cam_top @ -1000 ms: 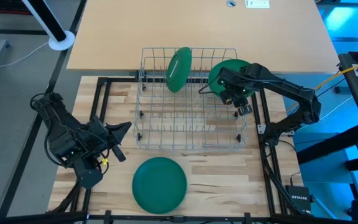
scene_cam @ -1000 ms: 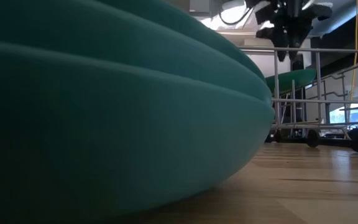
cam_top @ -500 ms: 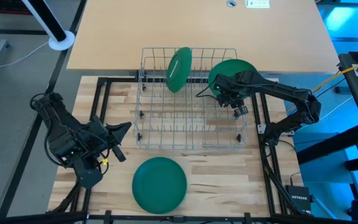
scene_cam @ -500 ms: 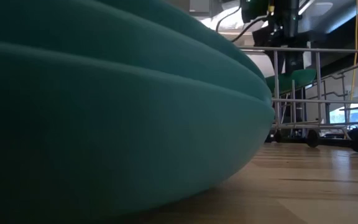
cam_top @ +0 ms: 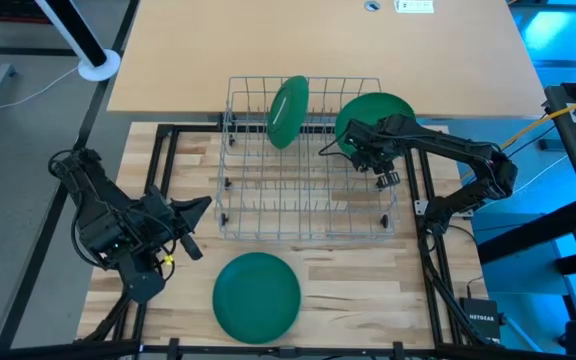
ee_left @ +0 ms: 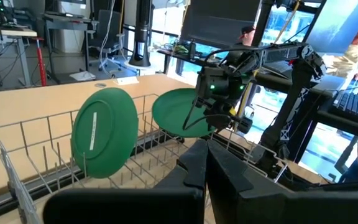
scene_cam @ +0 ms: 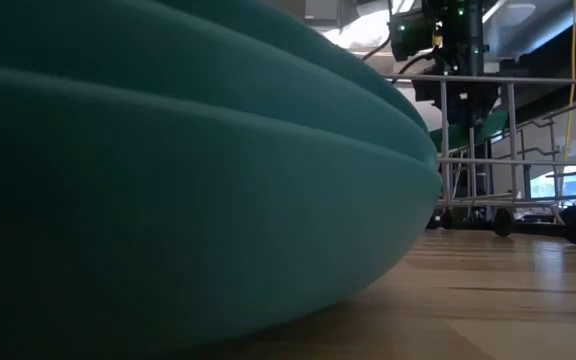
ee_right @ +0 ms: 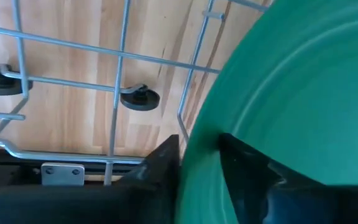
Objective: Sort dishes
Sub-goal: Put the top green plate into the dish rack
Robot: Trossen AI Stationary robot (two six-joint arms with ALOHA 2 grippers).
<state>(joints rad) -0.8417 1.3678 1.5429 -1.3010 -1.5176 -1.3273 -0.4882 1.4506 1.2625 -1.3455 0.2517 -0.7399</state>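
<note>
1. Plates: one green plate [cam_top: 289,110] stands on edge in the wire rack's [cam_top: 303,220] far left part; a second plate [cam_top: 373,110] leans at the far right corner.
2. Right gripper [cam_top: 365,150] has its fingers either side of that second plate's rim, as the right wrist view shows [ee_right: 278,124]; firm grip or not, I cannot tell.
3. Left gripper [cam_top: 200,205] waits at the table's left, fingers closed, holding nothing.
4. Stacked plates [cam_top: 257,296] lie flat in front of the rack.
5. Writing: a dark box [cam_top: 481,322] at the right reads "NETGEAR".
</note>
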